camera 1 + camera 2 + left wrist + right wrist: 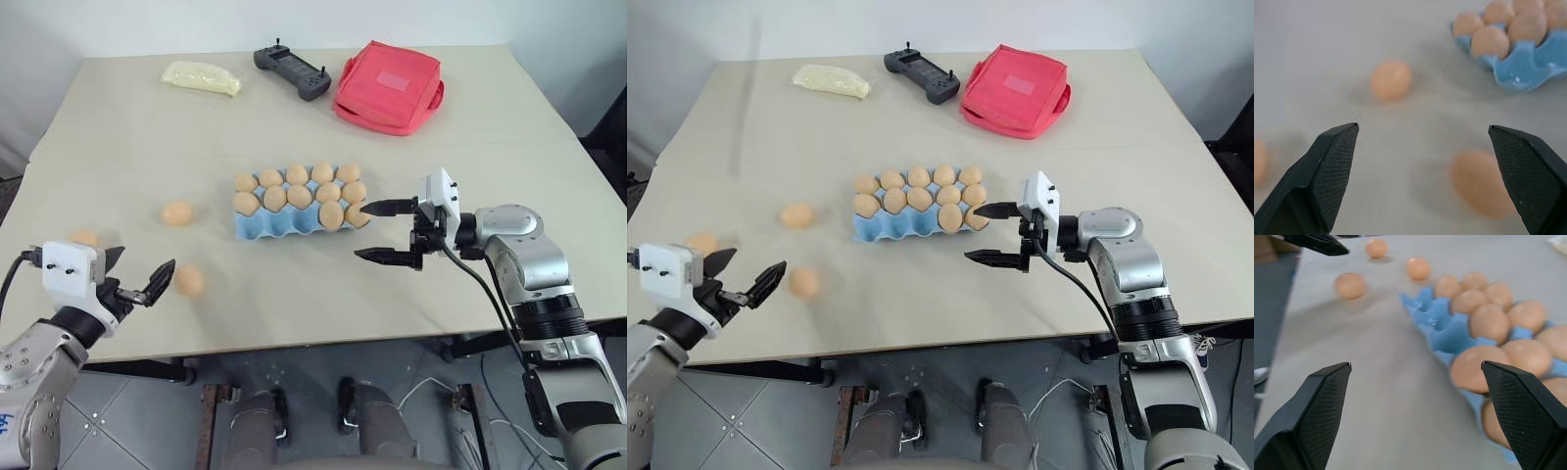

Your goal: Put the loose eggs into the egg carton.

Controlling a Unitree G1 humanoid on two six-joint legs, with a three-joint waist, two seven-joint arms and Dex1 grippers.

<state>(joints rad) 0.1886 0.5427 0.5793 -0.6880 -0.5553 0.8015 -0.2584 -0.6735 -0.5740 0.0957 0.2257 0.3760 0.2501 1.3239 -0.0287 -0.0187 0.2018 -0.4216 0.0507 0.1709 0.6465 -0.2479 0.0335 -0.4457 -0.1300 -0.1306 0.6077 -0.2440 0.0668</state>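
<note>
The bench (294,117) was a pale beige, matte top, bare between the things on it, with grey tiled floor (147,411) below its near edge and a light wall behind. No brand, label or writing could be read on the things on the bench.

At about 8 o'clock of the bench the left tool (137,279) hung released, its two black fingers spread with nothing between them. Three loose eggs lay around it: one egg (84,238) just beside the tool's wrist near the bench's left edge, a second egg (177,212) toward 9 o'clock of the carton, and a third egg (188,281) near the front edge, just past the left tool's fingertips.

At 11 o'clock lay a cream-coloured packet (201,77), and at 12 o'clock a dark handheld controller (291,70).

The egg carton (265,225), light blue, sat at the bench's middle, its two far rows filled with eggs and the near row mostly bare.

At 1 o'clock lay a red fabric pouch (389,86). The right tool (377,231) stood released at the carton's right end, jaws wide, holding nothing.
</note>
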